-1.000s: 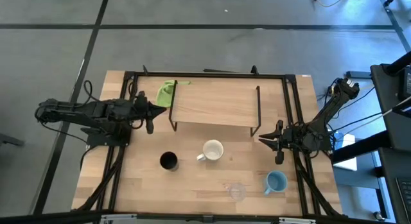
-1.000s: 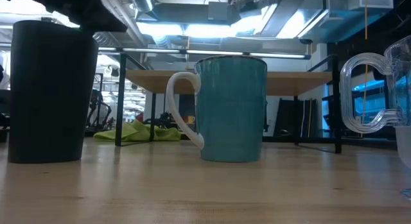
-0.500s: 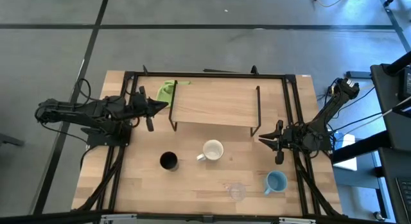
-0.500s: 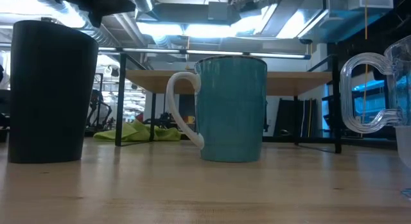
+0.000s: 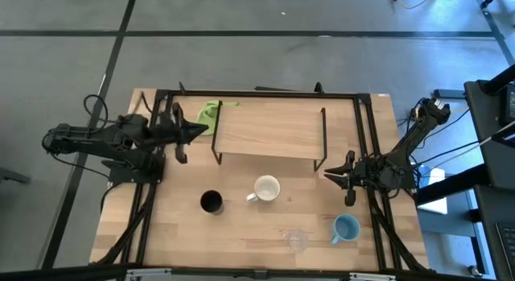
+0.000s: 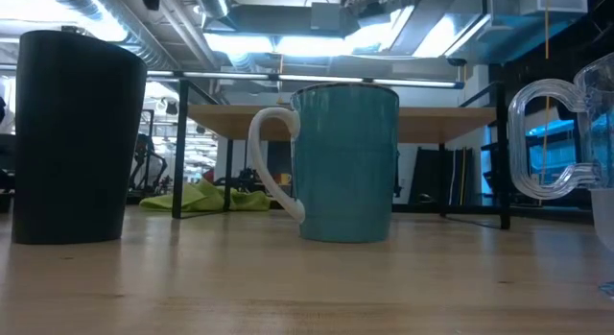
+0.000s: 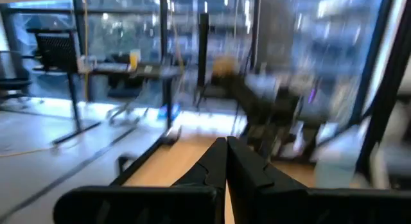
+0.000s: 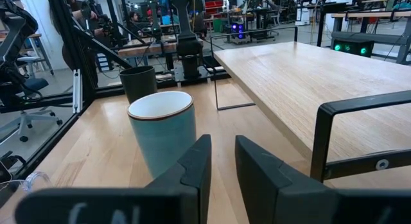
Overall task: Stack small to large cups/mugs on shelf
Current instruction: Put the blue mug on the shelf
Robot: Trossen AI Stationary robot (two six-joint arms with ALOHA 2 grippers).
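Just left pincer [image 5: 199, 130] shut, raised beside shelf [image 5: 269, 128].

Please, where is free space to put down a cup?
The shelf top is bare. The table strip between shelf and white mug is free too. It is crowded near the clear cup and blue mug.

Light wood shelf [image 5: 269, 130] on black metal legs; crumpled green cloth [image 5: 208, 115].

Blk cup [image 5: 211, 202], green cloth [image 5: 208, 116]
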